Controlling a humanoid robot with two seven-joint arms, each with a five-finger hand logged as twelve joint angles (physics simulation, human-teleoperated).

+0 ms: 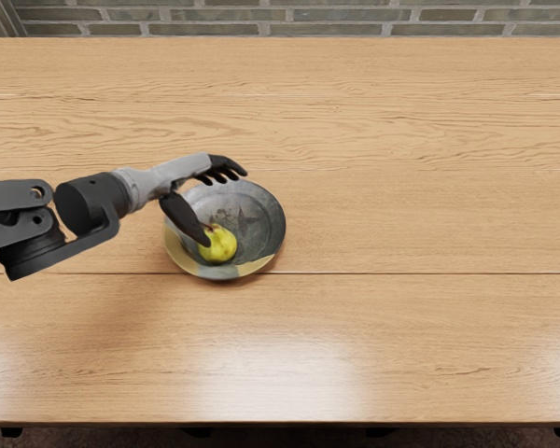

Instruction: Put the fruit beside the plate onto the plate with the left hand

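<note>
Yellow fruit (218, 245) on the plate (259, 220), at the thumb tip of the left hand's (193, 181) wide, empty fingers (226, 171).

The left arm (84, 210) extends from the tabletop's (401, 327) left edge, its robot hand (194, 187) splaying fingers (222, 171), thumb (187, 219) angled downward.

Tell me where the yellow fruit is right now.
In the head view, the yellow fruit lies on the plate, toward its front rim, left of the table's middle, with the thumb of the left hand beside it.
</note>
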